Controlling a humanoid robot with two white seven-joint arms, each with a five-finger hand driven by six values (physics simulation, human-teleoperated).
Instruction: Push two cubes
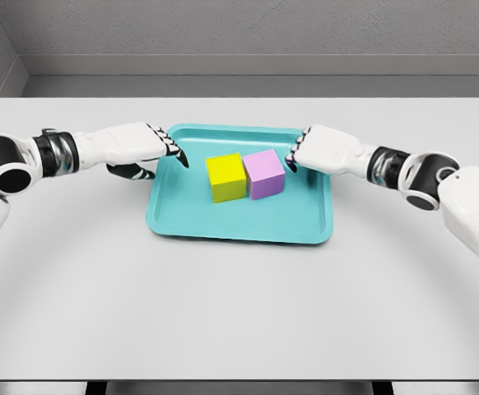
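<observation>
Reaching over opposite edges of the teal tray [182, 224], my two hands flank a yellow cube [225, 177] and a pink cube [265, 174] sitting side by side, touching, at the tray's middle. My left hand [145, 148] holds its fingers extended together, gripping nothing, apart from the yellow cube. My right hand [318, 150], fingers curled downward, fingertips just beside the pink cube, over the teal tray.
</observation>
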